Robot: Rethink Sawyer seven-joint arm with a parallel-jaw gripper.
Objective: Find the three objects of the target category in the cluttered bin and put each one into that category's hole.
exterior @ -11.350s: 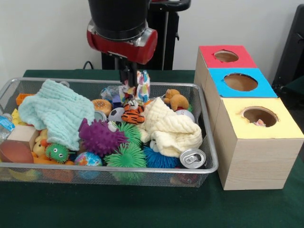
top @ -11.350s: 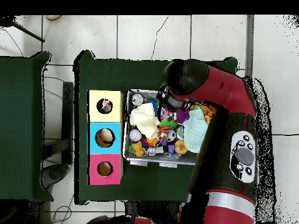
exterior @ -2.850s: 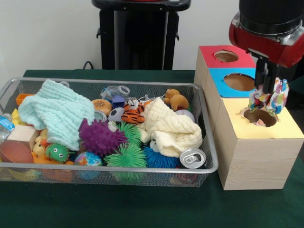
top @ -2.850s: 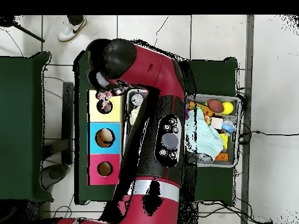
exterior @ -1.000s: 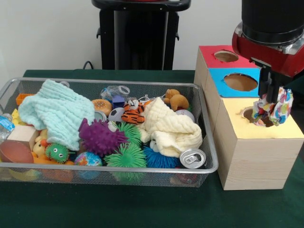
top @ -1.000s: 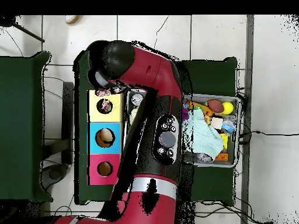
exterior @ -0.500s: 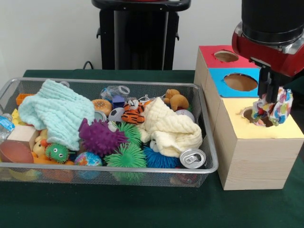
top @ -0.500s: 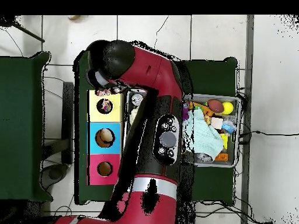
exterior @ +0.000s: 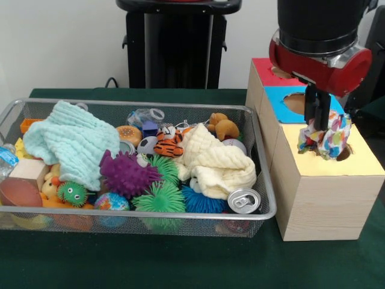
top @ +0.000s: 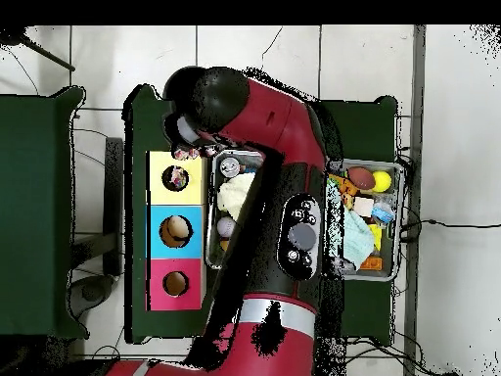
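Wire bin (exterior: 264, 198) at left holds mint cloth (exterior: 69, 141), purple spiky ball (exterior: 126, 173), tiger toy (exterior: 168, 143), cream cloth (exterior: 216, 159) and a can (exterior: 244, 200). Right of it, the gripper (exterior: 317, 123) is clamped on a multicoloured patterned cloth (exterior: 328, 135), which hangs over the yellow box (exterior: 325, 192), partly covering its hole. Blue box (exterior: 290, 102) and red box (exterior: 264, 69) sit behind.

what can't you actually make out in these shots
- Yellow box hole: front view, mostly behind the patterned cloth toy held by the gripper.
- Blue box hole: front view, partly behind the arm.
- Mesh bin middle: overhead view, covered by the arm.
- Contents of the red box: too small in either view.
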